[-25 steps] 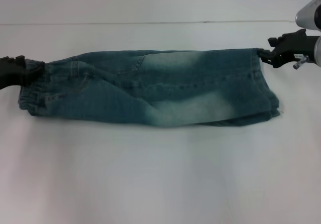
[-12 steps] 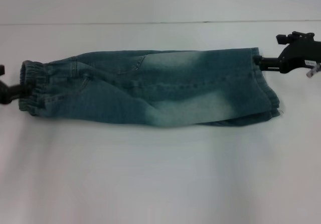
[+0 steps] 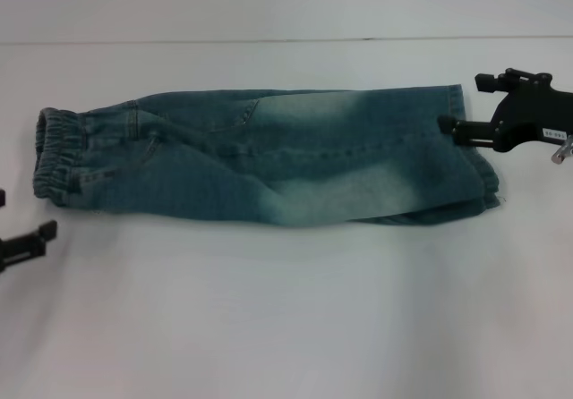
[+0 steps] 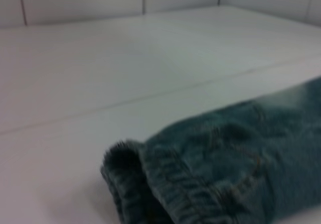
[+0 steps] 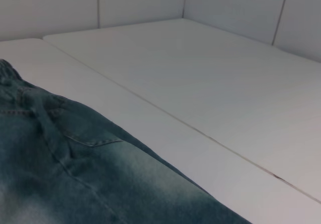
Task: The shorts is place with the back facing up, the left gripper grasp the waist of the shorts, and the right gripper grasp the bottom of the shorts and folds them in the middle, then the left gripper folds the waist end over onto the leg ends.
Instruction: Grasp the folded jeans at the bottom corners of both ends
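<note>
- Since half a second ago: left gripper (image 3: 20, 245) off the waist (image 3: 55, 155), now nearer the camera and clear of the cloth; right gripper (image 3: 461, 126) slid in over the leg ends (image 3: 466, 162).
- Shorts (image 3: 269, 162) unmoved, folded lengthwise into one long strip on the white table (image 3: 286, 318).
- From the left gripper: waist away from the camera and slightly inward, near but not touching; bare table between the two.
- Left gripper mostly cut off at the picture's edge; only parts of two black fingers showing, nothing held; open.
- From the right gripper: leg ends directly at and under the fingertips, the rest of the strip stretching away toward the left gripper.
- Right gripper: fingers spread apart, one tip over the denim at the hem, the other higher and beyond the cloth edge; not clamped on anything.
- Left wrist view: ruffled waist (image 4: 150, 184) close in front, resting on the table, a table seam (image 4: 150, 96) running behind it.
- Right wrist view: denim with a pocket seam (image 5: 93, 142) filling the near corner, table stretching off beyond, tiled wall (image 5: 140, 3) at the back.
</note>
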Robot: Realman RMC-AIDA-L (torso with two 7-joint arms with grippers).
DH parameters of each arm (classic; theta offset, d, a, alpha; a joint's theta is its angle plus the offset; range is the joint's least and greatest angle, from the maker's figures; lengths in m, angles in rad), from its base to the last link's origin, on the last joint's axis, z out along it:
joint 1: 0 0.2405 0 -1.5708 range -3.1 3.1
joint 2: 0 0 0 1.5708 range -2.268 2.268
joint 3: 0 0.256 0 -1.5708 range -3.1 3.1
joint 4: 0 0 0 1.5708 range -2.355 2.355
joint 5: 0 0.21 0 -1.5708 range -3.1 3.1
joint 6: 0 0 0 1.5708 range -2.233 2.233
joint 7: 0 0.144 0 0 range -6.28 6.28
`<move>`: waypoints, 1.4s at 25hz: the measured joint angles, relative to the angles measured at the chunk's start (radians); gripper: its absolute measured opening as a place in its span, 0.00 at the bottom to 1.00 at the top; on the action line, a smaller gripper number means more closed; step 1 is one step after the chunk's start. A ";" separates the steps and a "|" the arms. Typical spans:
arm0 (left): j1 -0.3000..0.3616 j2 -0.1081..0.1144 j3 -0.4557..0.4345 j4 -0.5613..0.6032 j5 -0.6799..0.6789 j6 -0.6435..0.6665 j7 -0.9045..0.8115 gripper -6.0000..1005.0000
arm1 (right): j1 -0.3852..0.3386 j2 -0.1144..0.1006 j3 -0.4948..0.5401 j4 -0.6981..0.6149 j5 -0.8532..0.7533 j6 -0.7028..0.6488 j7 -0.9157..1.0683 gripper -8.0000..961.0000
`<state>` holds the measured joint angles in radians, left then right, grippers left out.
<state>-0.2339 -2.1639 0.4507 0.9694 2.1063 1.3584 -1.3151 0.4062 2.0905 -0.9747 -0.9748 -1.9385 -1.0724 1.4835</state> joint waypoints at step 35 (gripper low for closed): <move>-0.161 0.047 0.035 -0.354 -0.084 -0.319 0.244 0.86 | -0.020 0.005 -0.006 0.076 0.101 -0.063 -0.102 0.90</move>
<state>-0.3944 -2.1165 0.4854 0.6149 2.0227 1.0390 -1.0708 0.3860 2.0955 -0.9804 -0.8993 -1.8374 -1.1352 1.3814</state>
